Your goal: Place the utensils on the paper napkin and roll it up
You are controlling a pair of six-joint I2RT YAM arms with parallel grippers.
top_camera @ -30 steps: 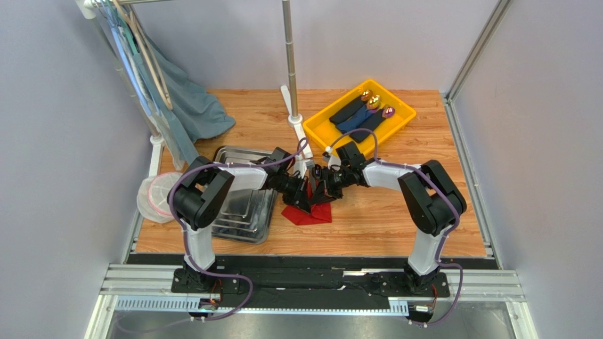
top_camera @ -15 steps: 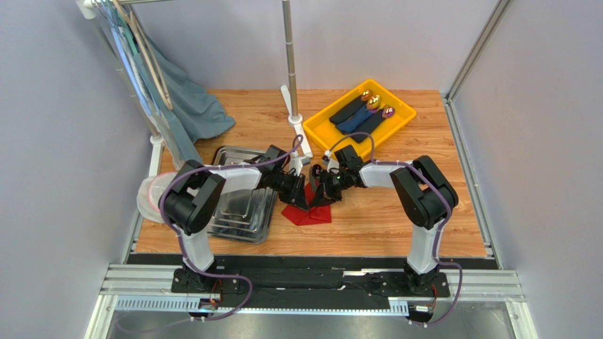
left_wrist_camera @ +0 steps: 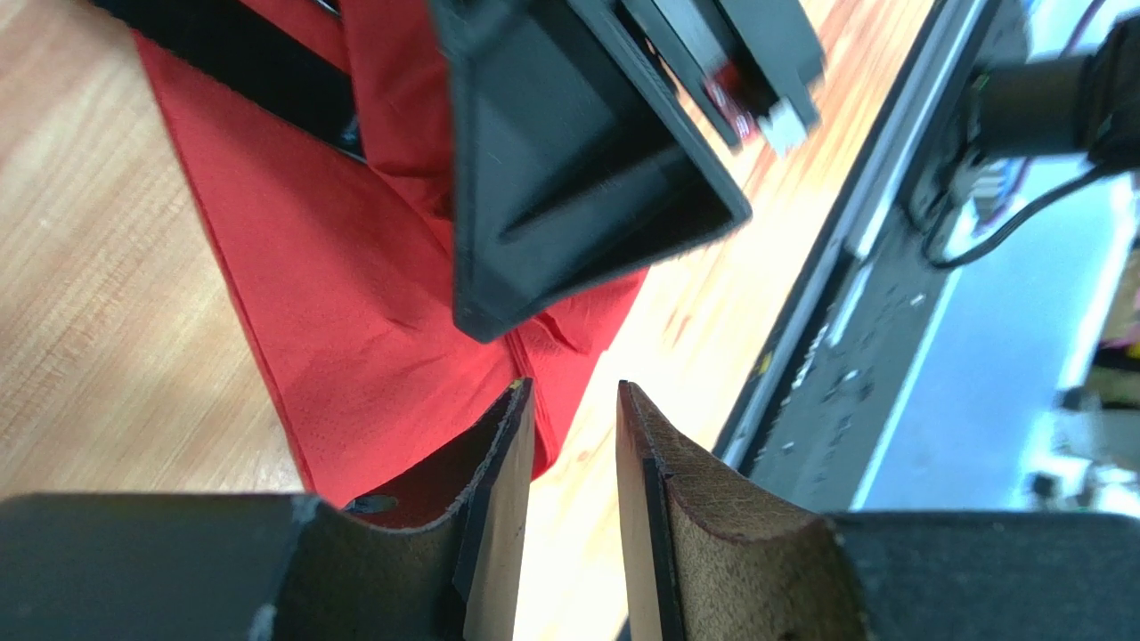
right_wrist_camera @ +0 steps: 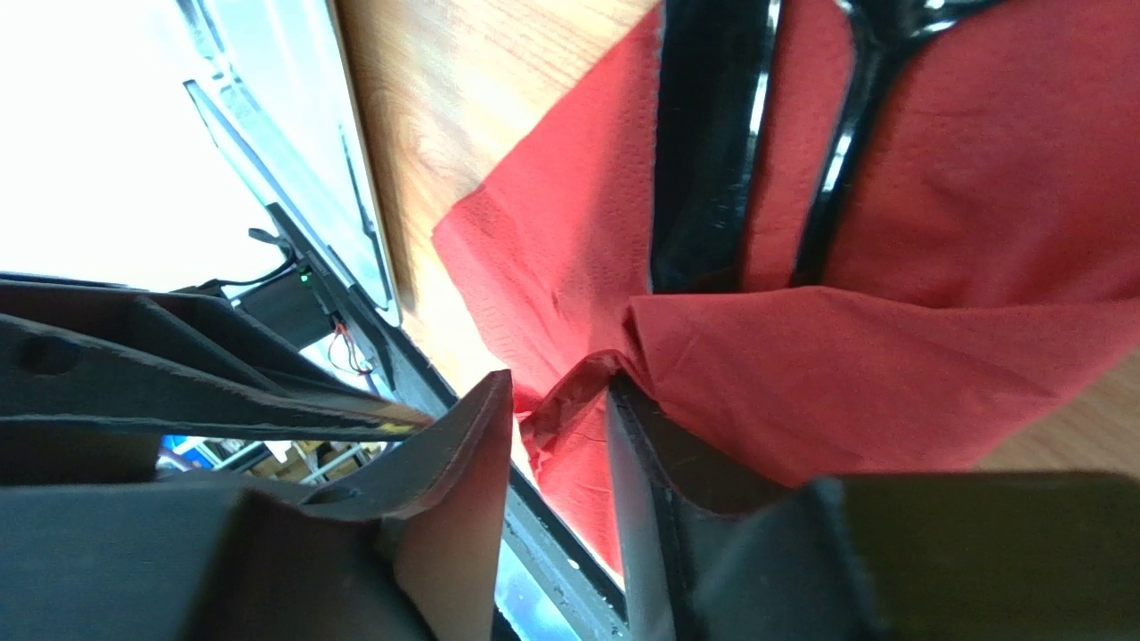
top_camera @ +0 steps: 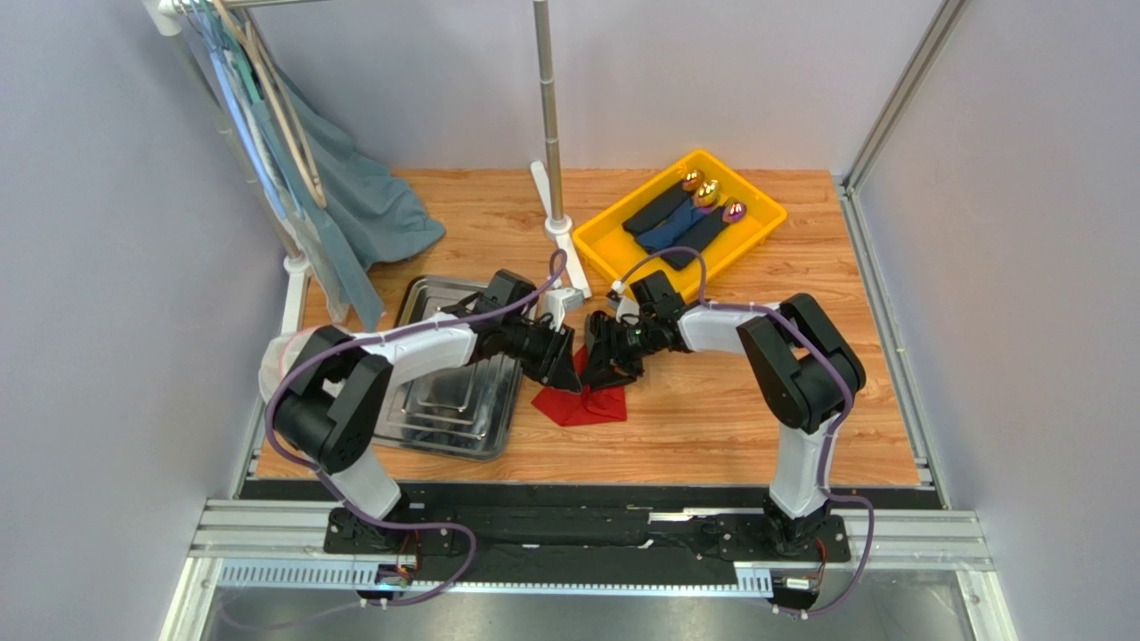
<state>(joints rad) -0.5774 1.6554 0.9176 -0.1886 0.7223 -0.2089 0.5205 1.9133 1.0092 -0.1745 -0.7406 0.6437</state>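
Note:
The red paper napkin lies on the wooden table with both grippers meeting over its far part. In the right wrist view two black utensils lie on the napkin, and a fold of it covers their lower ends. My right gripper is open, with the crumpled edge of that fold loose beside one finger. My left gripper is open and empty just above the napkin's near edge. From the top view the left gripper and right gripper hide the utensils.
A steel tray sits left of the napkin, under the left arm. A yellow bin with dark rolled napkins is at the back right. A stand's pole and base rise behind the grippers. Cloth hangs at the back left.
Both grippers have gone from shut to open, letting go of the napkin fold. The left arm's elbow has swung out to the left.

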